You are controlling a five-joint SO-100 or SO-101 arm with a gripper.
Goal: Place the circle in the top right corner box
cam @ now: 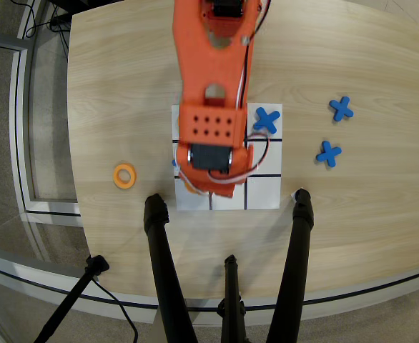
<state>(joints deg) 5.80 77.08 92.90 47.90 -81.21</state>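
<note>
The wooden table (352, 236) filled most of the overhead view, and the orange arm (213, 64) reached down from the top edge across its middle, covering much of the white paper grid (264, 191). The arm's wrist block hid the grid's left and centre columns, so only the right column and part of the bottom row showed clearly. The gripper sat beneath that block near the grid's lower left; its jaws were hidden, and whether they stood wide, narrow or clamped on anything could not be told. A sliver of orange at the block's lower left edge might have been a ring or part of the arm.

One blue cross (267, 119) lay in the grid's upper right cell as this view showed it. Two more blue crosses (342, 108) (328, 153) lay on bare wood right of the grid. A single orange ring (124, 175) lay flat on the wood, well left of the grid.
</note>
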